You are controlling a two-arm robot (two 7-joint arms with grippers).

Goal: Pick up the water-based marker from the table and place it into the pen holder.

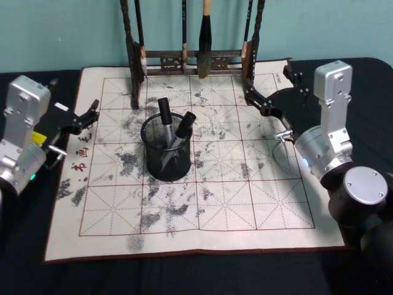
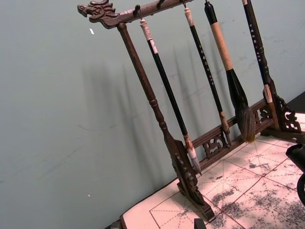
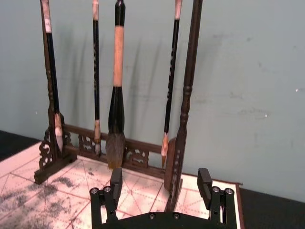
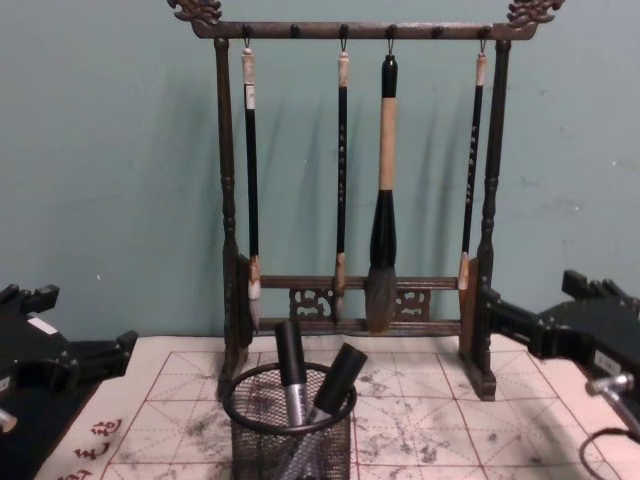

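The pen holder [image 1: 167, 161] is a round black mesh cup standing left of centre on the mat, also seen from the chest [image 4: 290, 435]. Inside it lean two markers with black caps, one [image 1: 164, 110] nearly upright and one [image 1: 186, 121] tilted right; from the chest they show as the taller marker [image 4: 291, 365] and the tilted marker [image 4: 340, 378]. My left gripper [image 1: 93, 112] hovers open at the mat's left edge, empty. My right gripper [image 1: 269, 87] hovers open by the rack's right foot; the right wrist view shows the gripper [image 3: 160, 183] with nothing between its fingers.
A tall dark wooden brush rack [image 1: 190, 61] with several hanging brushes stands across the back of the mat. The white gridded mat [image 1: 245, 203] is ink-stained and lies on a dark tablecloth [image 1: 184, 276]. A teal wall is behind.
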